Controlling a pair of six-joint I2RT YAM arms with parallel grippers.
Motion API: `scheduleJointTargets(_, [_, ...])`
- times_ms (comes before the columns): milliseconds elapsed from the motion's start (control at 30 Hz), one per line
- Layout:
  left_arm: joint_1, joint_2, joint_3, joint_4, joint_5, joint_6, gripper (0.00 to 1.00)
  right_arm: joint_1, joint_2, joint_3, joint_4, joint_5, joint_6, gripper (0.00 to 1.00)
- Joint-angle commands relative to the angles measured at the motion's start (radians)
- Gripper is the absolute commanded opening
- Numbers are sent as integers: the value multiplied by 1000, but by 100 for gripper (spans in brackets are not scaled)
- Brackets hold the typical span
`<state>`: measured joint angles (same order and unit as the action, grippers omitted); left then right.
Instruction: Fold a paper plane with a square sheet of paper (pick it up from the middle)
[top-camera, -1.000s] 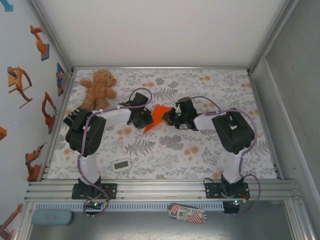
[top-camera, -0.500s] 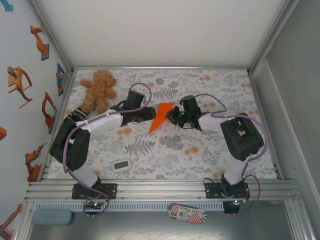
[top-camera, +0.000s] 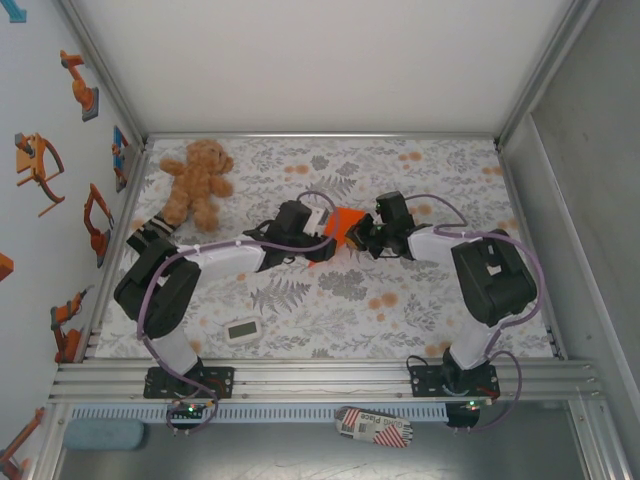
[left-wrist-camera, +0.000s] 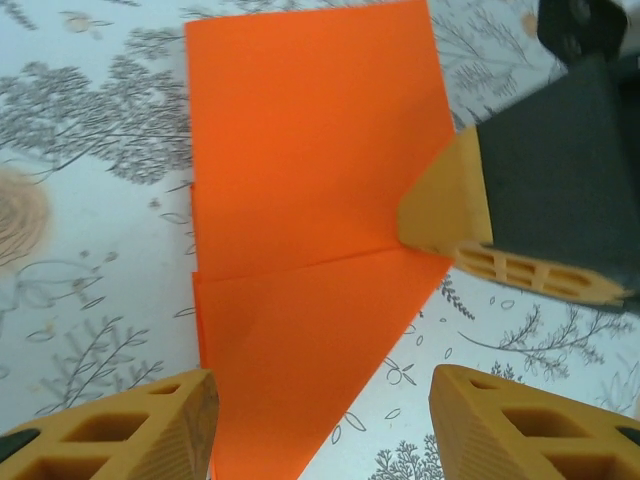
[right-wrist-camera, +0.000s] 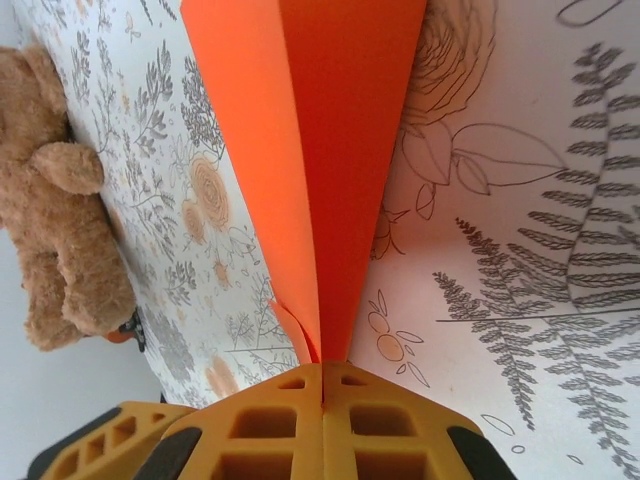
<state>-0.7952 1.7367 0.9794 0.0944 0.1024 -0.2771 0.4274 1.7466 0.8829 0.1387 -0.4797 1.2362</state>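
The orange paper (left-wrist-camera: 310, 200), folded to a pointed shape with a crease across it, is lifted off the floral tabletop at one edge. My right gripper (right-wrist-camera: 322, 385) is shut on that edge, and its yellow fingers (left-wrist-camera: 445, 215) show in the left wrist view pinching the paper's right side. My left gripper (left-wrist-camera: 320, 430) is open, with one finger beside the paper's left edge and the other over bare table. From above, the paper (top-camera: 348, 222) sits between the left gripper (top-camera: 322, 238) and the right gripper (top-camera: 362, 232), partly hidden by the left one.
A brown teddy bear (top-camera: 197, 178) lies at the back left, also seen at the left of the right wrist view as the bear (right-wrist-camera: 60, 230). A small white timer (top-camera: 243, 330) rests near the front left. The metal rail (top-camera: 320, 378) runs along the table's near edge.
My left arm has swung right until its gripper is over the paper's left part. The right gripper has shifted slightly right with the paper, which is now mostly covered from above.
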Motion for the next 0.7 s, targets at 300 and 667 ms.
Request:
scheduleJointTargets(300, [-57,109,1,190,-75,394,54,-42,-55,-13,-48,-42,78,0])
scheduleJointTargets(667, [-68,168,-22,305,-132,472,42,-45,-67,2,-93,-48,54,0])
